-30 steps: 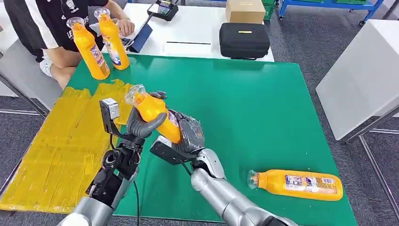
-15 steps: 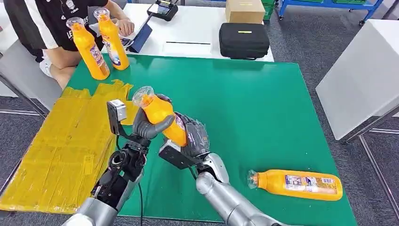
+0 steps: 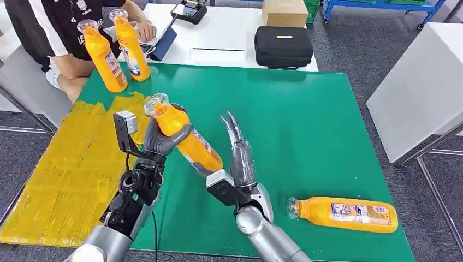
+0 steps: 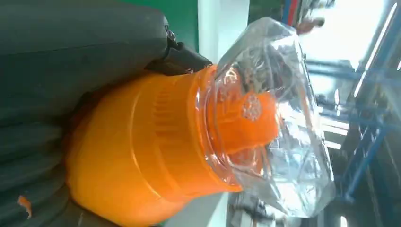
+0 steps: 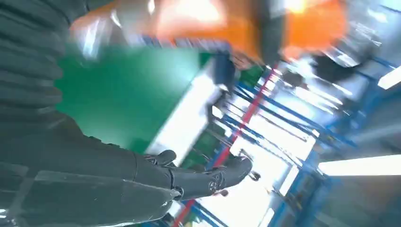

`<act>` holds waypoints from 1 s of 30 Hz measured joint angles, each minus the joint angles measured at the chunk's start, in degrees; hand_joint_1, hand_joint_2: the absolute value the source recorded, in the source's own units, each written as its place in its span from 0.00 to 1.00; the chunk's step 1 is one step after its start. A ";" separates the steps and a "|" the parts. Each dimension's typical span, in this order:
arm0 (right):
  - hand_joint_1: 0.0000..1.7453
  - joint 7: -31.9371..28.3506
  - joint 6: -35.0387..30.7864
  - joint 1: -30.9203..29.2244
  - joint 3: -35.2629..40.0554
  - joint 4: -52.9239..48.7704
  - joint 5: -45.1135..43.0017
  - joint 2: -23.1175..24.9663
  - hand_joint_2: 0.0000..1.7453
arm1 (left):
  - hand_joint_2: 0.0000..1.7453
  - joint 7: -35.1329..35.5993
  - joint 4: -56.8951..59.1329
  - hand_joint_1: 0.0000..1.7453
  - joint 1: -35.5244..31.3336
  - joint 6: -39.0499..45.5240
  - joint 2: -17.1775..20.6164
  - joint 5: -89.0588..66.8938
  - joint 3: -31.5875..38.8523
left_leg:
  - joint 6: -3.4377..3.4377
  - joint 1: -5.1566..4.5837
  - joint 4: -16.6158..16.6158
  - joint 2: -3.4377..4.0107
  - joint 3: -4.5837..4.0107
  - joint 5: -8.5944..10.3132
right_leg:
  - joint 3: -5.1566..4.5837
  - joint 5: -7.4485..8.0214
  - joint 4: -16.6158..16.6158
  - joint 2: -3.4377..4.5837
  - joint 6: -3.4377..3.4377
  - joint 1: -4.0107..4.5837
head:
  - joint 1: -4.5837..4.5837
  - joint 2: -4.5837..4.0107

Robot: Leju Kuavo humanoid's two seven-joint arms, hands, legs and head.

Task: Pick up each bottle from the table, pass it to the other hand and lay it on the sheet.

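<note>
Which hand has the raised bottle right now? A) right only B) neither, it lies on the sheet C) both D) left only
D: the left hand grips the raised bottle near its neck, while the right hand stands beside it with fingers straight and apart, holding nothing.

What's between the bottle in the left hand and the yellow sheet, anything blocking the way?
Nothing visible. The left hand holds the orange bottle above the green mat, right beside the yellow sheet. The near sheet area is bare; the two upright bottles stand at its far end.
</note>
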 measured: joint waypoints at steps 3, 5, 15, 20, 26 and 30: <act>0.00 0.72 0.13 2.16 -0.02 -5.07 0.28 -0.94 1.00 | 1.00 -1.07 -0.15 1.00 0.01 4.08 0.28 -2.38 0.96 | 0.00 -0.01 0.00 -0.01 -0.01 0.00 | -0.02 0.00 -0.01 0.01 0.00 0.00 | 0.00 0.00; 0.00 1.25 2.65 3.45 -0.11 -8.96 -1.69 -1.51 1.00 | 1.00 -2.23 -0.66 1.00 0.12 8.20 0.55 -5.25 1.66 | 0.00 -0.01 0.00 -0.03 -0.01 0.00 | -0.02 0.00 -0.01 0.01 0.00 0.00 | -0.02 0.00; 0.00 0.96 7.98 7.91 -1.47 -20.54 -7.21 -3.85 1.00 | 1.00 -7.34 -2.84 1.00 0.27 39.53 2.23 -32.58 4.15 | 0.00 0.00 0.00 0.00 -0.01 0.00 | -0.02 0.00 0.00 0.02 0.00 0.00 | -0.02 0.00; 0.00 0.87 5.95 8.77 -2.25 -23.38 -5.44 -4.63 1.00 | 1.00 -4.22 -3.43 1.00 0.55 46.27 2.32 -57.42 8.85 | 0.00 -0.01 0.00 -0.01 -0.01 0.00 | -0.02 0.00 -0.01 0.02 0.00 -0.01 | 0.00 0.00; 0.00 0.87 5.81 9.04 -2.49 -24.49 -5.38 -4.96 1.00 | 1.00 -3.89 -3.50 1.00 0.82 46.27 2.29 -56.63 10.97 | 0.00 0.00 0.00 -0.01 -0.01 0.00 | -0.02 0.00 -0.01 0.01 -0.01 0.01 | 0.00 0.00; 0.00 1.49 6.10 9.17 -2.56 -24.78 -5.49 -5.09 1.00 | 1.00 -2.62 -4.64 1.00 1.46 46.27 1.35 -64.36 12.64 | 0.00 0.00 0.00 0.00 -0.01 0.00 | -0.04 0.00 -0.01 0.02 0.00 0.00 | -0.02 0.00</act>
